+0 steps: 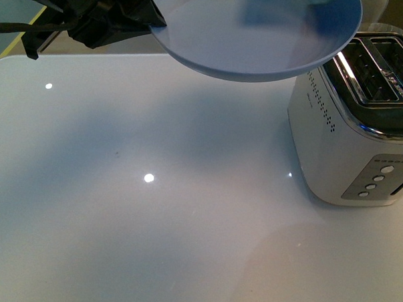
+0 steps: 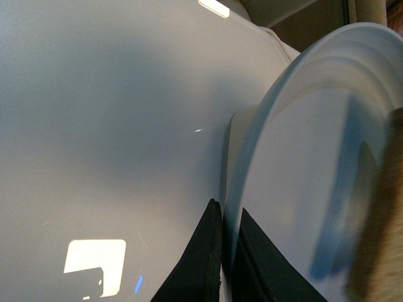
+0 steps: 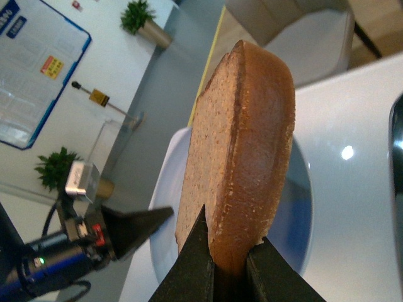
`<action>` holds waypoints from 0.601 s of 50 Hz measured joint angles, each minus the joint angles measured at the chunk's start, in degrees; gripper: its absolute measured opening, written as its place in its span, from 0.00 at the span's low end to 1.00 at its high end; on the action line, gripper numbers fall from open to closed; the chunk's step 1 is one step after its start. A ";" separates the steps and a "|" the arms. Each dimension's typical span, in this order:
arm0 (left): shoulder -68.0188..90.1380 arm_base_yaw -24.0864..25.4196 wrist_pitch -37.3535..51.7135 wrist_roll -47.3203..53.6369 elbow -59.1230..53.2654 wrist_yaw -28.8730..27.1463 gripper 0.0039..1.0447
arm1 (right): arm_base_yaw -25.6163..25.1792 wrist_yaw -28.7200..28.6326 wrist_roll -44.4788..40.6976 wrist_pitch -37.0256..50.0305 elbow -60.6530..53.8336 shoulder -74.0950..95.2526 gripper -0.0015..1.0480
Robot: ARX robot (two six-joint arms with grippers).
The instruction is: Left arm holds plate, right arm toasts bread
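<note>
White table (image 1: 124, 214); left tool (image 2: 227, 217) nips plate (image 1: 250, 42) rim. Right tool (image 3: 232, 233) gripping bread (image 3: 242, 126), seemingly upright, only in wrist view.

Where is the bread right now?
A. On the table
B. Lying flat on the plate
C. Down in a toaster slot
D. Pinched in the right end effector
D: the right wrist view shows the right end effector gripping the bread on edge between its fingers, with the plate behind it.
</note>
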 joint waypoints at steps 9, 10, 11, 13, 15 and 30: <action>0.00 -0.22 0.00 0.00 -0.09 0.02 0.02 | -2.12 4.07 -7.08 -7.17 7.34 -1.79 0.03; 0.00 -0.24 0.00 0.00 -0.09 0.02 0.02 | -2.23 4.57 -7.39 -7.93 7.91 -1.79 0.03; 0.00 -0.24 0.00 0.00 -0.11 0.02 0.02 | -2.38 5.49 -8.90 -9.35 9.01 -1.77 0.03; 0.00 -0.24 0.00 0.00 -0.11 0.00 0.02 | -2.69 6.71 -11.30 -11.23 10.54 -1.66 0.03; 0.00 -0.24 0.00 0.00 -0.13 0.00 0.02 | -3.02 8.50 -14.05 -12.46 11.91 -1.38 0.03; 0.00 -0.24 0.00 -0.02 -0.66 -0.02 0.02 | -4.11 20.81 -38.95 -17.64 17.03 2.67 0.03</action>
